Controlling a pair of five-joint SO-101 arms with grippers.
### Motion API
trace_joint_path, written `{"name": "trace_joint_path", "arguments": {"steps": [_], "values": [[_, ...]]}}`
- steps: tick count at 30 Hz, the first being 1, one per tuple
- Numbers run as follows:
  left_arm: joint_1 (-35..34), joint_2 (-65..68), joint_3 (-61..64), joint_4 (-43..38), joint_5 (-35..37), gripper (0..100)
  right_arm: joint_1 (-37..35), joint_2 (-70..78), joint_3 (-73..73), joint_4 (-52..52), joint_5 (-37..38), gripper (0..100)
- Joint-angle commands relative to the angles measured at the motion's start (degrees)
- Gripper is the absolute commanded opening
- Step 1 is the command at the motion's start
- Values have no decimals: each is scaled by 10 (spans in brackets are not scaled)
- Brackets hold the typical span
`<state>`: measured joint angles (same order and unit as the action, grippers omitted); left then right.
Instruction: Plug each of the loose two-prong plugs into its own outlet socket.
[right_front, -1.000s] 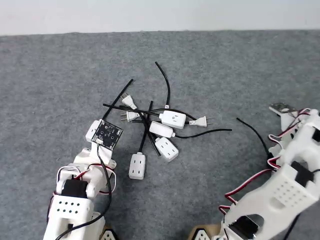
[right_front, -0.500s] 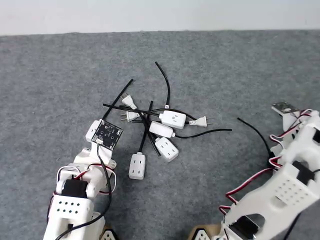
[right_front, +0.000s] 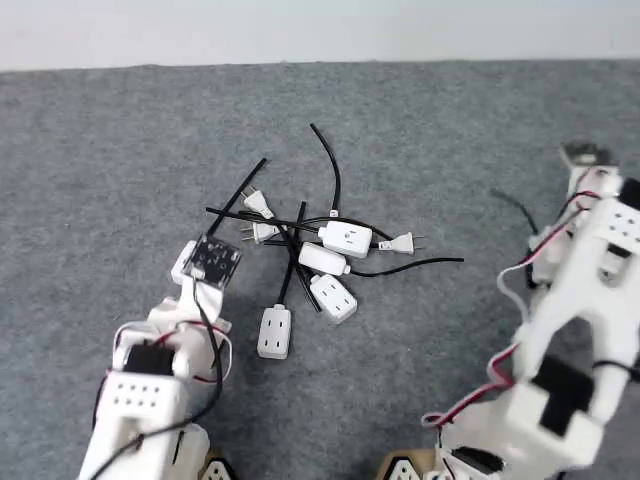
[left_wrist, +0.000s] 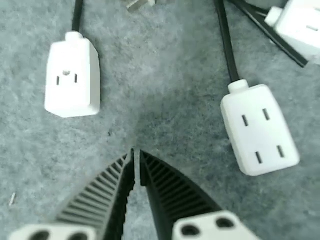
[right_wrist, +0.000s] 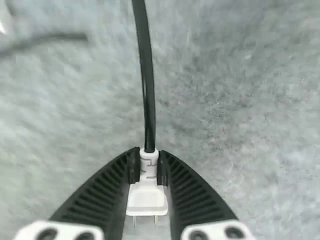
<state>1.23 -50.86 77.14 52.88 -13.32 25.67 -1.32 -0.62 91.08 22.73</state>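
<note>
Gripping a white 2-prong plug (right_wrist: 146, 196), the right hand (right_wrist: 148, 152) hovers.

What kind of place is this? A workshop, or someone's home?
Most likely a robotics test bench rather than a home. A left arm and a right arm, small, white, with bare wiring, sit on a grey felt-like mat. Short cut-off sockets and plugs lie there like practice pieces.

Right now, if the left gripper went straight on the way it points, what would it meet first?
Probably the grey mat: the left gripper aims into the gap between the single-socket outlet and the double outlet, touching neither. Farther along lies a plug, but depth is unclear.
</note>
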Motion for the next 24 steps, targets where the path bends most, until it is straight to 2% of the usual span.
{"name": "trace_joint_path", "arguments": {"steps": [1,6,11,15,20,24], "values": [[-4,155,-89,-21,5,15,-49,-108,-12,9,-103,8],[-4,343,-219,40,-69,15,-134,-195,-9,9,-186,8],[-3,444,-302,105,-127,14,-299,-273,69,-42,-258,8],[-3,447,-309,121,-161,13,-424,-324,178,-124,-284,8],[3,405,-276,118,-197,13,-527,-333,316,-250,-294,8],[5,363,-245,105,-213,13,-611,-339,387,-312,-313,8]]}}
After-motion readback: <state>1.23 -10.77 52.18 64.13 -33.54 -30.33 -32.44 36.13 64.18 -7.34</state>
